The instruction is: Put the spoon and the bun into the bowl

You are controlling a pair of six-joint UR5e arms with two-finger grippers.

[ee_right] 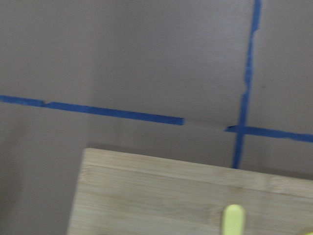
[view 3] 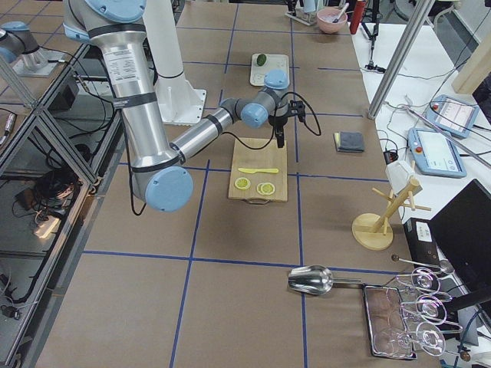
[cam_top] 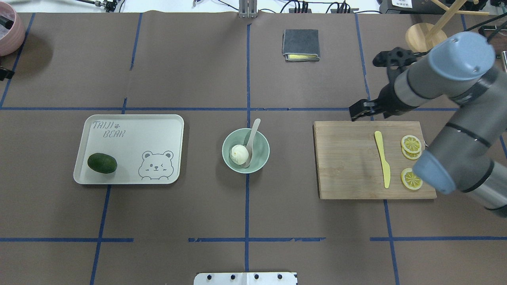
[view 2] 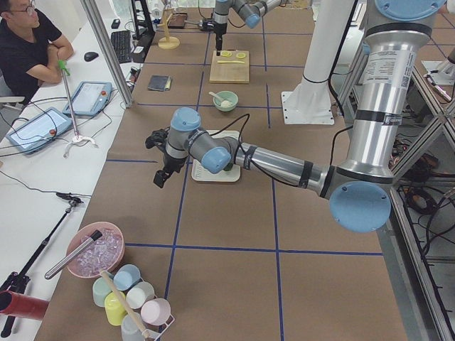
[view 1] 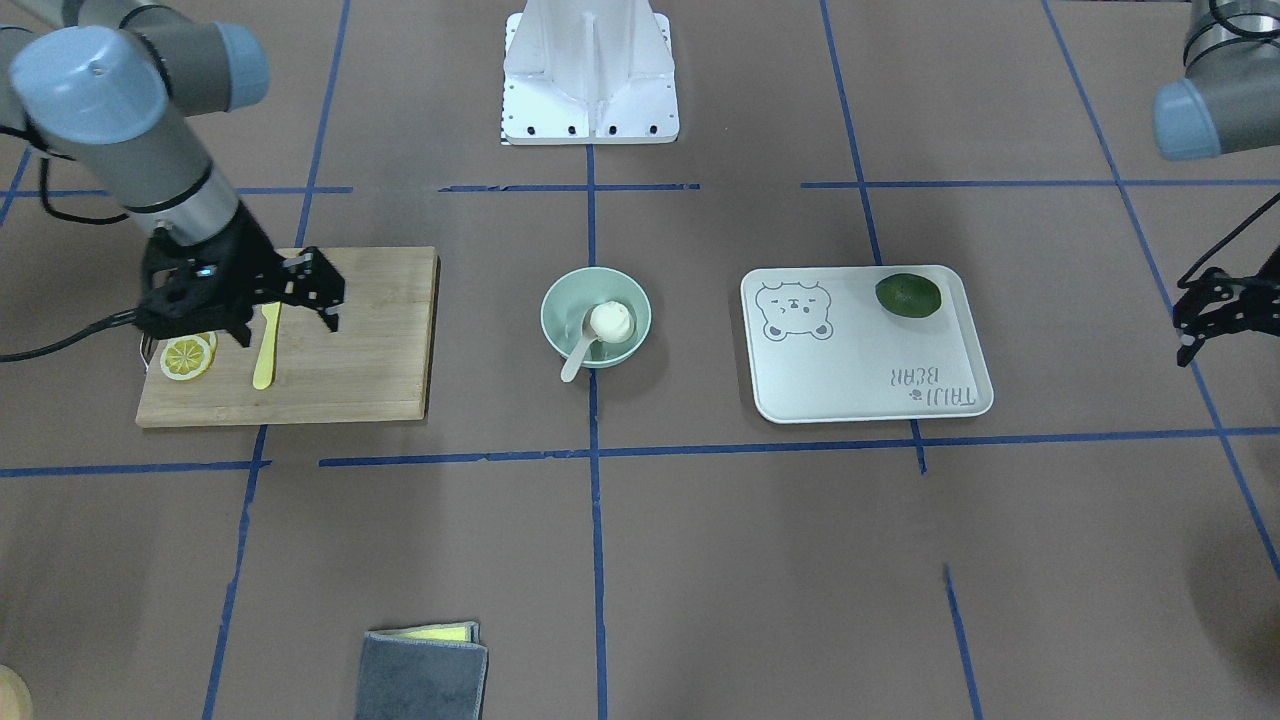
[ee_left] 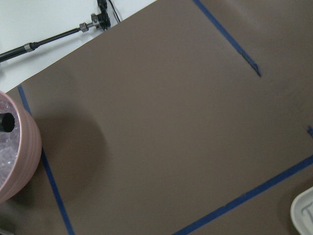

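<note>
The mint-green bowl (view 1: 560, 300) (cam_top: 263, 156) stands at the table's middle. The white bun (view 1: 611, 321) (cam_top: 239, 154) lies inside it. The pale spoon (view 1: 578, 350) (cam_top: 252, 136) rests in the bowl beside the bun, its handle sticking out over the rim. My right gripper (view 1: 288, 322) (cam_top: 368, 85) is open and empty, hovering over the far edge of the wooden board, well apart from the bowl. My left gripper (view 1: 1240, 325) (view 2: 158, 158) hangs empty past the tray's outer side, its fingers spread, partly cut off in the front view.
A wooden board (cam_top: 348, 166) holds a yellow knife (cam_top: 382, 158) and lemon slices (cam_top: 410, 143). A white bear tray (cam_top: 130, 138) carries a dark green fruit (cam_top: 102, 163). A folded grey cloth (cam_top: 300, 44), a pink bowl (cam_top: 6, 33) and the white robot base (view 1: 590, 75) stand at the edges.
</note>
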